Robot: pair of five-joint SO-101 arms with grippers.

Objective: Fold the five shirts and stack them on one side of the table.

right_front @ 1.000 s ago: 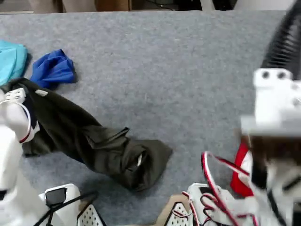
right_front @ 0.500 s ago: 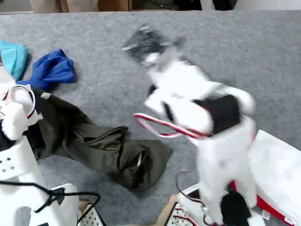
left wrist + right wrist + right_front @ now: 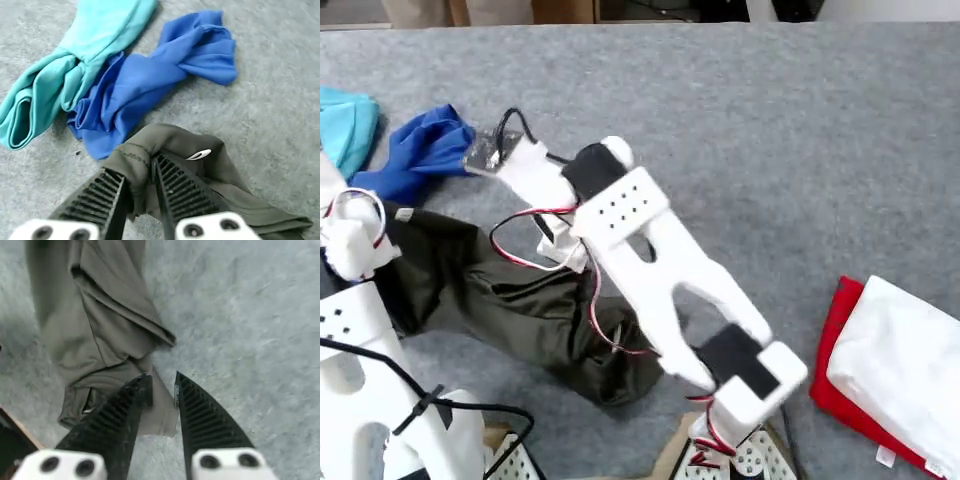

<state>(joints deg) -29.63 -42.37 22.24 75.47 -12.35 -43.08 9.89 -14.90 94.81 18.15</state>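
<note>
Olive shirt (image 3: 225, 186) pinched in left tool (image 3: 136, 165), right tool (image 3: 161, 381) narrowly parted over it

Robotics test bench, likely a lab or workshop, table (image 3: 800, 120) covered in grey felt, white plastic robot arm (image 3: 650, 250) with bare red-and-white wiring (image 3: 593, 310), perforated arm bases (image 3: 510, 462) at near edge, wooden furniture (image 3: 560, 10) along far edge

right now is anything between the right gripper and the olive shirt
Nothing visible does. The right gripper is directly over the olive shirt near its hem, jaws slightly apart, with the grey mat beside it. The left gripper is shut on the shirt's other end.
</note>
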